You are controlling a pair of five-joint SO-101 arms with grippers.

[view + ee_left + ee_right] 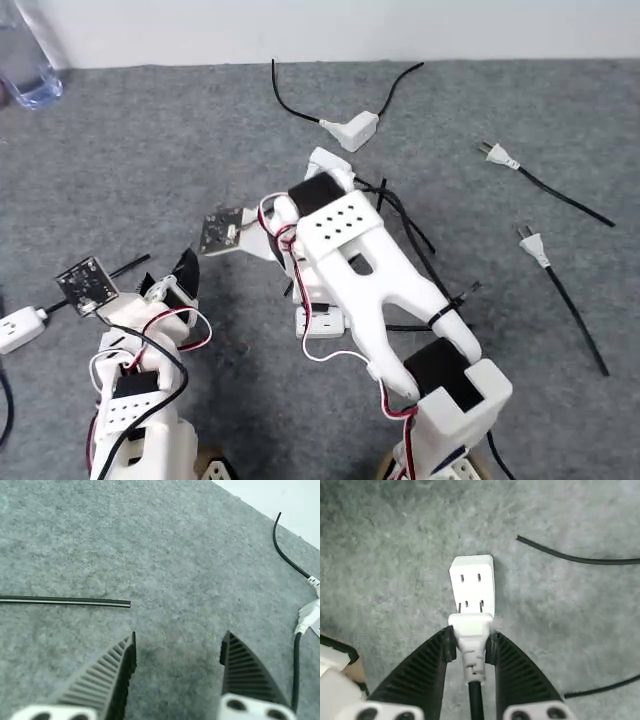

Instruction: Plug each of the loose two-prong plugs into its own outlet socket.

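Grey mat (pixel 120 180) covers the table. The right arm (pixel 350 240) is stretched forward across the middle, and the left arm (pixel 140 400) sits low at the near left corner. A clear bottle (pixel 25 60) stands at the far left corner. The right claw (pixel 470 637) is pinching a white plug (pixel 470 627) by its body, with the black cord running back between the fingers. The plug is held above the near socket of a white outlet (pixel 472 577) lying flat on the mat. Its prongs are still out, in plain view over the outlet's face. The outlet's far socket is empty. The left claw (pixel 180 635) is spread wide and holds nothing, hanging over bare mat with a cut cord end (pixel 65 600) lying near it. A second outlet (pixel 352 130) lies far centre with black cords trailing from it. A third outlet (pixel 20 328) is at the left edge. Two loose plugs (pixel 497 153) (pixel 530 243) lie on the right side, well apart from every outlet, their black cords running toward the right edge.
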